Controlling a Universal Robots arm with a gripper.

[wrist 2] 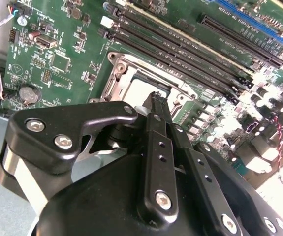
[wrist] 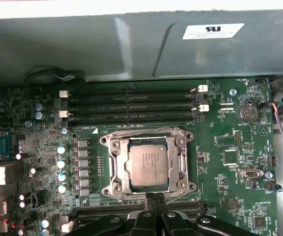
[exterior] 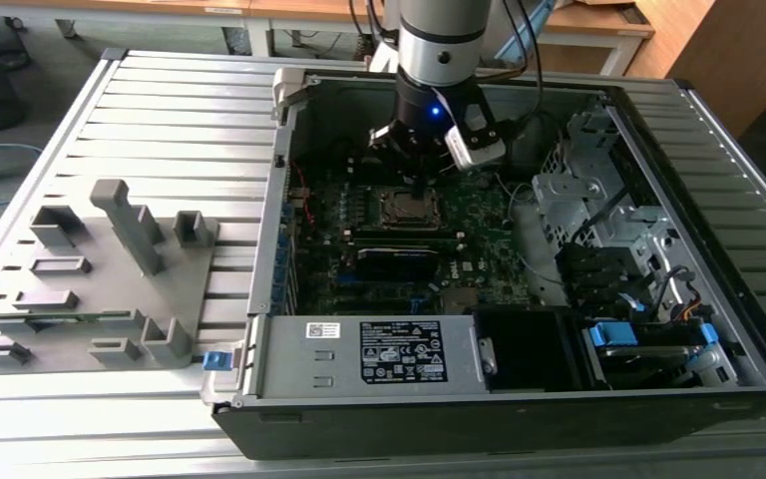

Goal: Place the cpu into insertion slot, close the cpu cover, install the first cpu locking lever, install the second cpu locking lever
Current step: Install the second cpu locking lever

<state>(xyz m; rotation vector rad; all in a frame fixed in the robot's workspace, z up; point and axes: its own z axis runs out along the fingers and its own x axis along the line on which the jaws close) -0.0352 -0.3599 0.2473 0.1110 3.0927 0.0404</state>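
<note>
An open computer case [exterior: 517, 389] lay on a slatted table [exterior: 157, 110], a power supply [exterior: 376, 354] at its near end and the motherboard [exterior: 483, 235] beyond. The cpu [wrist: 147, 164] sat in the insertion slot [wrist: 112, 191], with the cpu cover [wrist: 183, 162] closed flat around it. The gripper [wrist: 154, 198] hovered at the slot's edge, fingers pressed together, gripping nothing; in the exterior view it [exterior: 419, 183] stood just beyond the socket. The first wrist view showed the chip's silver top framed by the cover and memory slots [wrist: 131, 105] behind; the second wrist view had the fingers [wrist 2: 157, 118] blocking much of the socket. A grey fixture [exterior: 104, 284] lay on the exterior view's left.
</note>
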